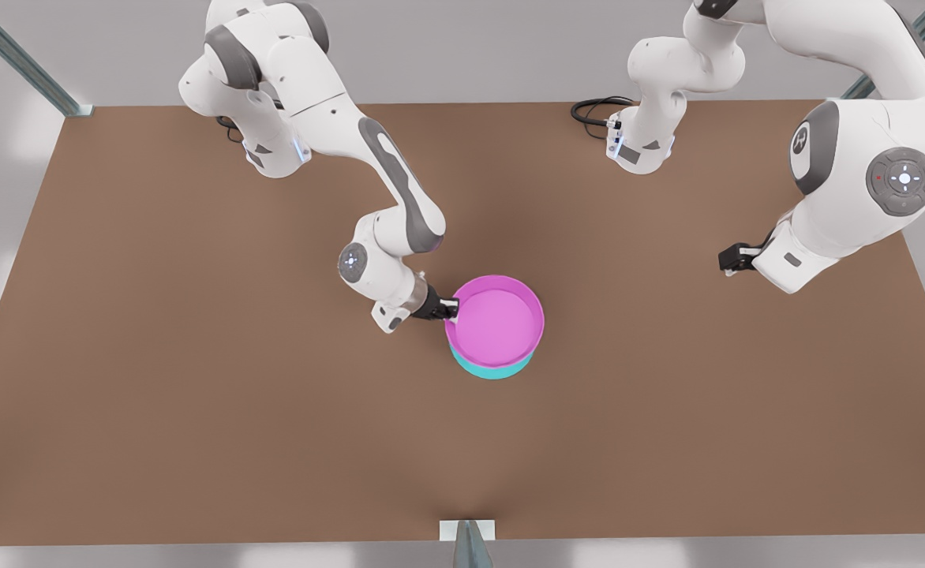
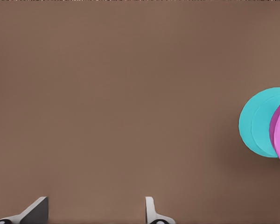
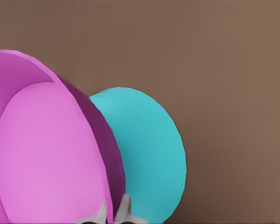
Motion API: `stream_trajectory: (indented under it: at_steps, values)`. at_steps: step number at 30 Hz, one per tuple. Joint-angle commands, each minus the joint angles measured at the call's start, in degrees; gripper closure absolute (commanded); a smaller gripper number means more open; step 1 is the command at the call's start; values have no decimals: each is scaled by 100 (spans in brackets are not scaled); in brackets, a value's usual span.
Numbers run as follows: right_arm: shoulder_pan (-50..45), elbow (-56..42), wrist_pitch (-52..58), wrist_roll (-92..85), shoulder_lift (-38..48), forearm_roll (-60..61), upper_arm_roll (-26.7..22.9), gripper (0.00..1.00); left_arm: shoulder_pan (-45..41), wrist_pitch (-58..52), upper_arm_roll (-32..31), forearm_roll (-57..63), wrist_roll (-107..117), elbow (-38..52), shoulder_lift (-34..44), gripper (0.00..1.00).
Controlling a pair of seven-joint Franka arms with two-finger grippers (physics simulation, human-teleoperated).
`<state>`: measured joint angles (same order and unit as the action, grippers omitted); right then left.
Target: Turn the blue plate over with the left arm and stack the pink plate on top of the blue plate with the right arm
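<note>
The pink plate (image 1: 496, 319) is upright, its lighter inside facing up, directly over the blue plate (image 1: 494, 368) in the middle of the table. Of the blue plate I see a cyan crescent below it. My right gripper (image 1: 448, 309) comes in from the front view's left and is shut on the pink plate's rim. In the right wrist view its fingertips (image 3: 125, 210) pinch the pink plate (image 3: 42, 154), with the blue plate (image 3: 149, 158) behind, flat side up. Whether the plates touch is unclear. My left gripper (image 1: 727, 260) waits open at the front view's right; its view shows the fingers (image 2: 151, 212) apart over bare table.
The brown table (image 1: 194, 355) stretches wide around the plates. A black cable (image 1: 597, 110) lies by an arm base at the back. A metal bracket (image 1: 467, 530) sits at the front edge, and frame struts (image 1: 28, 63) rise at the back corners.
</note>
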<state>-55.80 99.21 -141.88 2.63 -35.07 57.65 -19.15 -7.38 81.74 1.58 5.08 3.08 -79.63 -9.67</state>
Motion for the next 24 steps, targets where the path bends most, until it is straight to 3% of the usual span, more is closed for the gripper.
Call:
stream_trajectory:
  at_steps: [1, 2, 3, 5, 7, 10, 12, 13, 14, 16, 17, 18, 19, 24]
  values:
    - [-1, 1, 2, 18, 0, -26, -1, 43, 0, 0, 0, 2, 0, 0, 0, 0]
    - [-1, 10, -7, 9, 0, -26, -1, 16, 0, 0, 0, 2, 0, 0, -8, 0]
    - [-1, 10, -7, 0, 0, -26, -1, 8, 0, 18, 0, 10, 0, 0, -17, 0]
    - [-1, 1, -7, -26, 0, -26, -10, 0, 9, 35, 0, 19, 0, 0, -26, 0]
    - [43, 115, 116, -280, 193, -114, -353, 0, 0, 35, 0, 19, 0, 0, -35, 0]
    - [632, 476, 283, -483, 922, -474, -362, 0, 0, 35, 0, 19, 0, 0, -35, 0]
    - [1739, 546, 1073, -1177, 1397, -614, -353, 0, 9, 18, 0, 19, 0, 0, -26, 0]
    - [2194, 494, 1451, -1265, 1598, -1286, -335, 0, 0, 18, 0, 10, 0, 9, -26, 0]
    - [3126, 476, 2005, -1248, 2179, -3196, 68, 0, 0, 35, 0, 2, 0, 9, -26, 0]
    - [4736, 230, 3253, -1256, 2917, -5544, 1237, 0, 0, 44, 0, -7, 0, 9, -35, 0]
    - [5280, 82, 3692, -1283, 3137, -5992, 1615, 0, 0, 53, -9, 1, 0, 18, -35, 0]
    - [5396, -718, 4844, -1265, 2936, -6169, 1669, 0, 0, 53, 0, 19, 0, 18, -35, 0]
    - [5562, -1001, 5144, -1221, 2865, -6152, 1677, 0, 0, 53, -9, 19, 0, 18, -35, 0]
    - [5774, -1009, 5109, -1230, 2813, -6125, 1677, 0, 0, 44, -9, 19, -9, 18, -35, 0]
